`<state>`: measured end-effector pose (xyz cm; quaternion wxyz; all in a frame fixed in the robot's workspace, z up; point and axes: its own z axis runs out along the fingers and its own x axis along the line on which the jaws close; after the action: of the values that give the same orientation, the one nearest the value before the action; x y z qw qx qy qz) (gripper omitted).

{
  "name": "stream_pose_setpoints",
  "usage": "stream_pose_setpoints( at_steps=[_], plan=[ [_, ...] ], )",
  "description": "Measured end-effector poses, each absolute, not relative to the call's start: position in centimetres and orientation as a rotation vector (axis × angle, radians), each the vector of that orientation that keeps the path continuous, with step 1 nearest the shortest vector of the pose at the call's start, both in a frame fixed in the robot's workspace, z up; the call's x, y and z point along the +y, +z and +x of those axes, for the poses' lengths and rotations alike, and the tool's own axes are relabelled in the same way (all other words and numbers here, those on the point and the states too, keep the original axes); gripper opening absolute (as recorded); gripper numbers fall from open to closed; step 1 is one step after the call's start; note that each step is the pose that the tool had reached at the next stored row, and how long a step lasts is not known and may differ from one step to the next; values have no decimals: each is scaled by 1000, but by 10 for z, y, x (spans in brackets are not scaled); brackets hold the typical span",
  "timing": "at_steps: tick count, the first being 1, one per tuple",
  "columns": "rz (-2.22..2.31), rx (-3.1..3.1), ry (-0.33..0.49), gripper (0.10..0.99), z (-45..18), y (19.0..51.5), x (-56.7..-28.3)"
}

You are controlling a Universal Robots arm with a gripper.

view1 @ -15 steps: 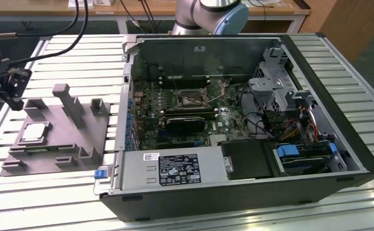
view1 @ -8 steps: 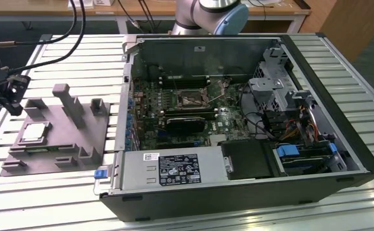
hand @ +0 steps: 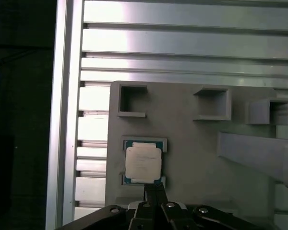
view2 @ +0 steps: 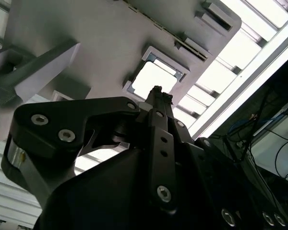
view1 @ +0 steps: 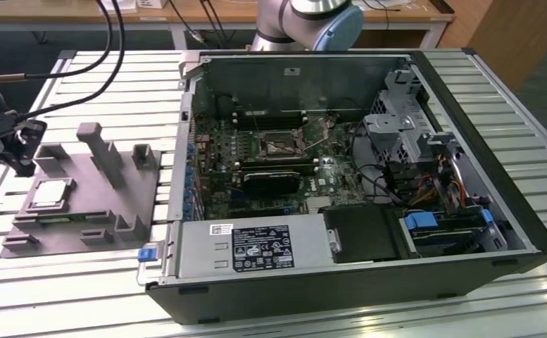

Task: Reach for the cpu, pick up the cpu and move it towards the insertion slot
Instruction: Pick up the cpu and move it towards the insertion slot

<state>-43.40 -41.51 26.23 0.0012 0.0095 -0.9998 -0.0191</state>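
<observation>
Now | gripper (hand: 153,188) fingers together, near cpu (hand: 142,163) | cpu on tray (hand: 194,153)

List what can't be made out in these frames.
- cpu, second wrist view: washed out by glare, and the gripper hides one edge.
- Gap between gripper and cpu, first wrist view: the gripper overlaps the cpu's edge, so touching or apart can't be told.
</observation>
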Motion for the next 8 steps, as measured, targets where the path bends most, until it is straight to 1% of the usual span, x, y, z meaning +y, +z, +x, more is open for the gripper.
stream_pose_setpoints(
  at_steps=[8],
  plan=[
    [30,-3138,-60,106,-434,248,-416]
  ],
)
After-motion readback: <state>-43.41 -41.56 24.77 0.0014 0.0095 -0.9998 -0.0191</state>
